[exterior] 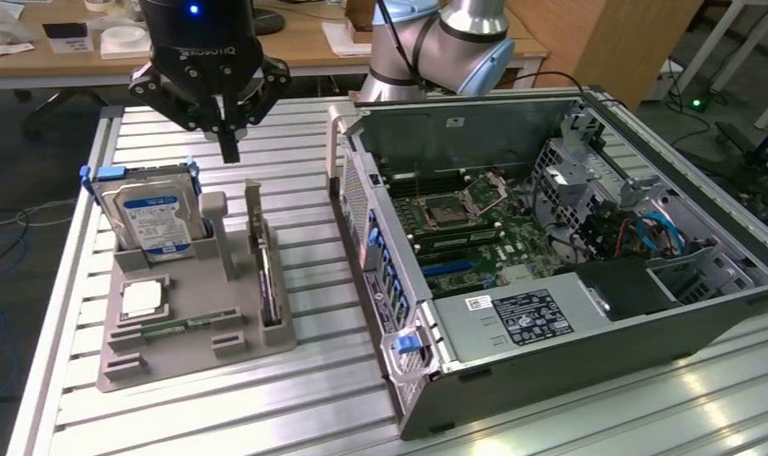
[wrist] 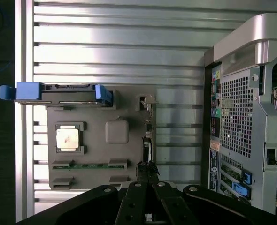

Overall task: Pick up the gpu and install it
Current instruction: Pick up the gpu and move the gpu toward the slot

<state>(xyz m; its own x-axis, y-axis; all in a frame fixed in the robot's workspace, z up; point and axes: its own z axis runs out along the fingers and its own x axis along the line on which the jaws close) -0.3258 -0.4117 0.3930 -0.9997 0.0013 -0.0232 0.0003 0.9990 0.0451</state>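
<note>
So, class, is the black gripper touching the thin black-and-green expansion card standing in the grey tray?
Apart. The exterior view shows the black gripper hanging above the thin black-and-green card, with bare table slats visible between them.

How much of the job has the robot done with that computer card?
Nothing looks done yet. The gpu stands on edge in its gray holder, untouched. In hand: the jaws are shut and empty, hanging above the holder. Left: lifting the card and fitting it into the open computer case.
</note>
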